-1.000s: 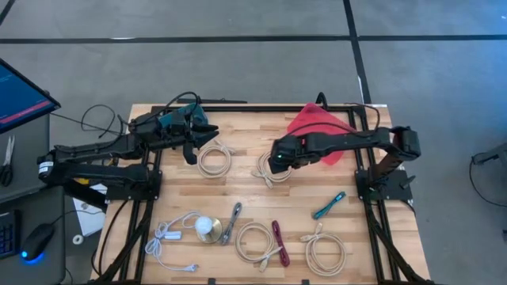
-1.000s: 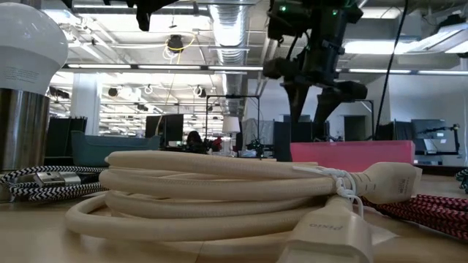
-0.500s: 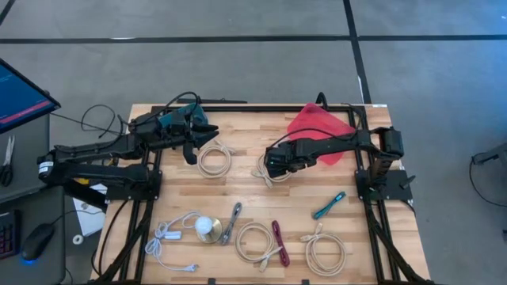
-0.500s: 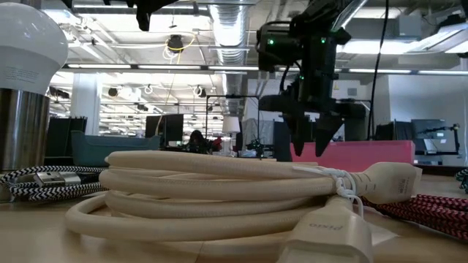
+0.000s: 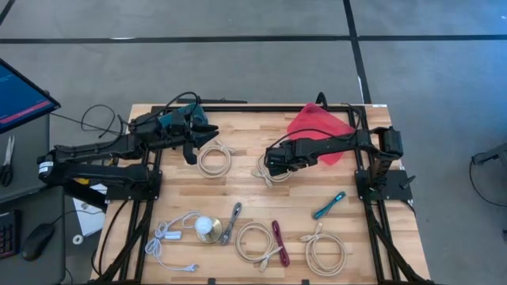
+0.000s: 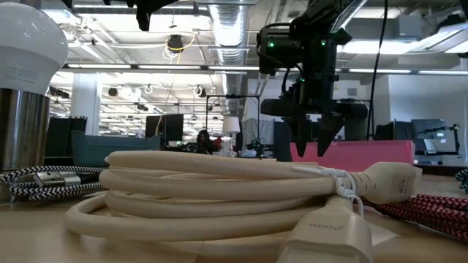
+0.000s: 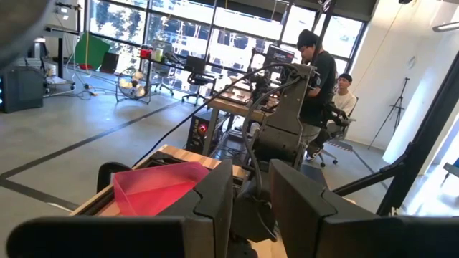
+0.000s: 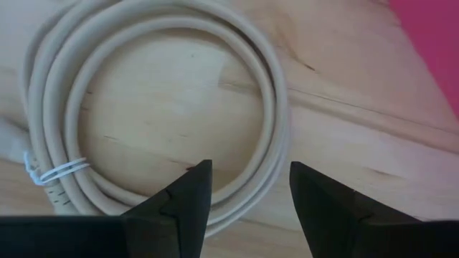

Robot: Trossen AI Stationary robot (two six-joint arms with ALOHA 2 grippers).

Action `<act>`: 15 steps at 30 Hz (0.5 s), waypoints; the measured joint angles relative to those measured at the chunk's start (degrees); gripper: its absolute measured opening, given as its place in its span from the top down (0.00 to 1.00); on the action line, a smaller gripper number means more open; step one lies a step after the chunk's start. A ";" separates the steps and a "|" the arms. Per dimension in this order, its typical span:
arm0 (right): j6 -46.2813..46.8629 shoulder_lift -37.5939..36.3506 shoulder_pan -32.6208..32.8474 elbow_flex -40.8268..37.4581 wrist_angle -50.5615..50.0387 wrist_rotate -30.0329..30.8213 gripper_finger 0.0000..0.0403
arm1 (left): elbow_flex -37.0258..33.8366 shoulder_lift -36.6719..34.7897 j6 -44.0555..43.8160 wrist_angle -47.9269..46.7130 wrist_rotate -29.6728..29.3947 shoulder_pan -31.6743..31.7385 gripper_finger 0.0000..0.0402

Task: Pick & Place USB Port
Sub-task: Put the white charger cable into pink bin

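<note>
A coiled beige cable [image 5: 268,172] lies flat on the wooden table [image 5: 238,190], just left of the red bin [image 5: 321,127]. My right gripper [image 5: 273,164] hangs open over the coil with its fingers pointing down. In the right wrist view its two fingers stand on either side of the coil's near arc [image 8: 247,188], above it and touching nothing. In the low view the right gripper [image 6: 314,151] hangs a little above the table. My left gripper [image 5: 202,133] waits open at the far left, level above the table, pointing toward the bin [image 7: 161,188].
A second beige coil [image 5: 212,158] lies by my left gripper. Along the near edge lie a white cable with a plug [image 5: 170,237], a round white bulb [image 5: 207,228], two more beige coils [image 5: 255,241] [image 5: 325,249], a red cable [image 5: 280,241] and a teal cable [image 5: 329,204]. People sit beyond the table [image 7: 315,79].
My right gripper has come down toward the beige coil and shifted a little toward the table's left edge, its fingers staying open. The coil has not moved.
</note>
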 joint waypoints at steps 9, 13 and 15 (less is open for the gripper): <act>0.09 0.00 0.00 0.00 0.28 -0.07 0.57 | 0.00 0.00 -0.01 -0.05 0.01 0.00 0.77; 0.07 0.00 0.09 0.00 0.28 -0.05 0.58 | 0.00 0.00 0.00 -0.17 0.02 0.00 0.77; 0.05 0.22 0.12 0.00 0.45 -0.03 0.59 | 0.00 0.00 0.00 -0.20 0.02 0.00 0.77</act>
